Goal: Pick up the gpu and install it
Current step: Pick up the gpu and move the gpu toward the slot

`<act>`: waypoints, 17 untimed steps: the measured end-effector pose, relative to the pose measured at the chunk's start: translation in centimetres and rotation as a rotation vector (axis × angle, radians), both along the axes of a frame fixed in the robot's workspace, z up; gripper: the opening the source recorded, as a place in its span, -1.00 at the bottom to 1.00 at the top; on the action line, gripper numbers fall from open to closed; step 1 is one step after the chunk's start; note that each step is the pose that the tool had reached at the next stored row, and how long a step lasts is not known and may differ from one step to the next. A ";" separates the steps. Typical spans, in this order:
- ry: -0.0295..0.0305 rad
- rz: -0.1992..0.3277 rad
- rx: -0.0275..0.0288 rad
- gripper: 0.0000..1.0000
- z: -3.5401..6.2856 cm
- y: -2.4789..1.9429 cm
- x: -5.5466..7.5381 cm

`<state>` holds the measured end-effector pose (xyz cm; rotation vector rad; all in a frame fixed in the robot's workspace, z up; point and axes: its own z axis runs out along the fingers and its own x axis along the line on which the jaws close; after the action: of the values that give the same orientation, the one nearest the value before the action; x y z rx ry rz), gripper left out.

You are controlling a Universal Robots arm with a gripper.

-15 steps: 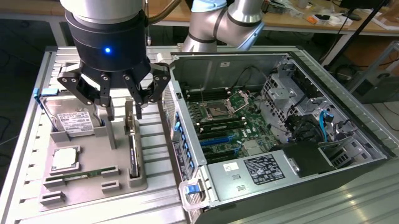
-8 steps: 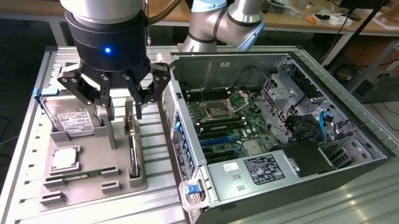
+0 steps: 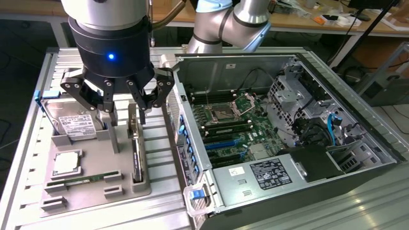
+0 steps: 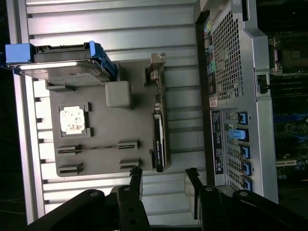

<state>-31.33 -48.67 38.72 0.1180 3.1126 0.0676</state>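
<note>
Black pincer (image 3: 124, 117), jaws apart, hovers over the thin dark gpu (image 3: 136, 158) (standing edgewise).

In the exterior view, the gpu (image 3: 135, 153) stands on edge in the tray (image 3: 96, 158). At its 3 o'clock a narrow lane of bare surface (image 3: 161, 163) runs free up to the case (image 3: 181, 124) wall. At 9 o'clock a grey block (image 3: 114, 136) crowds it, and at 10 o'clock the hard drive (image 3: 72, 122) stands upright. The case lies open, its board (image 3: 230, 129) reachable from above. Cables (image 3: 329, 127) crowd the board's 3 o'clock.
</note>
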 end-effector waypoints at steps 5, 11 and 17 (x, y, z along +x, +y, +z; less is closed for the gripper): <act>-0.0001 0.000 0.0000 -0.04 -0.30 0.00 0.0; 0.0000 0.000 0.0000 -0.04 -0.74 0.00 0.0; -0.0001 0.000 0.0000 -0.04 -1.12 0.00 0.0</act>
<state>-31.33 -48.67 37.60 0.1180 3.1125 0.0677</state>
